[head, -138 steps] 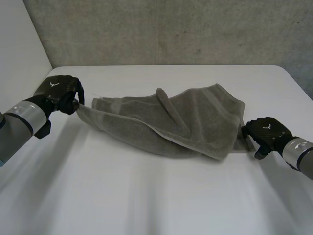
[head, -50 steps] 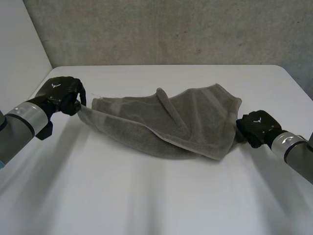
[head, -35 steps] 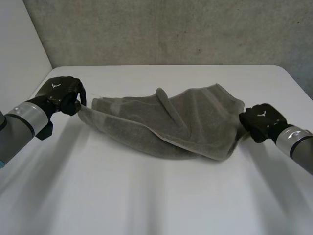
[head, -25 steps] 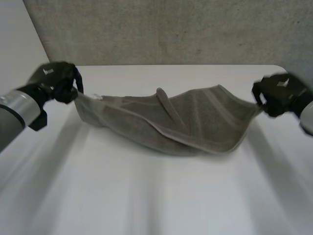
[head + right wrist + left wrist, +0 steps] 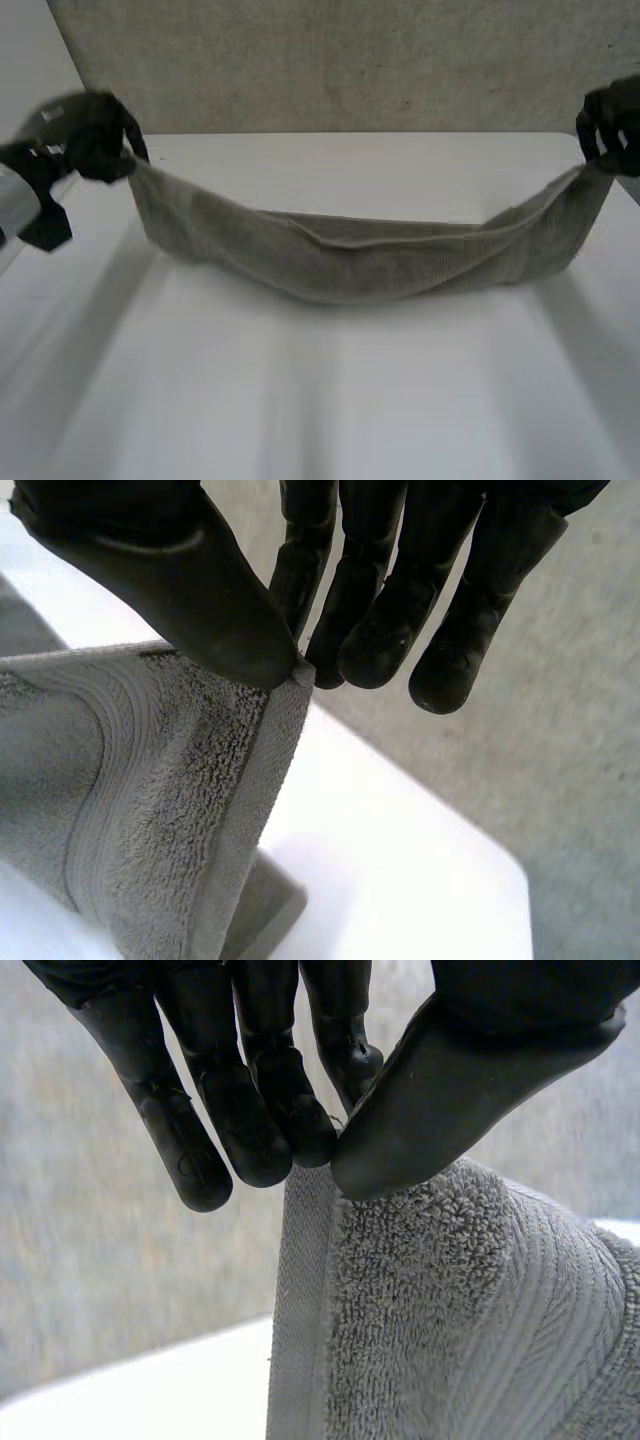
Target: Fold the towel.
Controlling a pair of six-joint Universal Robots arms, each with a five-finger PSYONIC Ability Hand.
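Above the white table, the grey towel hangs like a sling between both hands, running from 10 o'clock to 2 o'clock across the head view. The left hand is up at 10 o'clock, off the table's far-left corner. In its wrist view the left hand is clamped on the towel, thumb pressing a hemmed corner against the fingers. The right hand is at 2 o'clock, past the far-right corner. In its own wrist view the right hand is pinching the very tip of another towel corner between thumb and fingers.

The towel's middle sags low at table centre; cannot tell whether it touches the surface. The cloth is bunched lengthwise, with one loose crease along the middle.

Progress, as a judgement: early. The towel is picked up and stretched by two corners, but no clean fold is made yet. Left to do: lay it flat, bring one edge over the other, square it up.

Writing: a small white logo on the back of the hands; no tag or readable label on the towel, hands or table.
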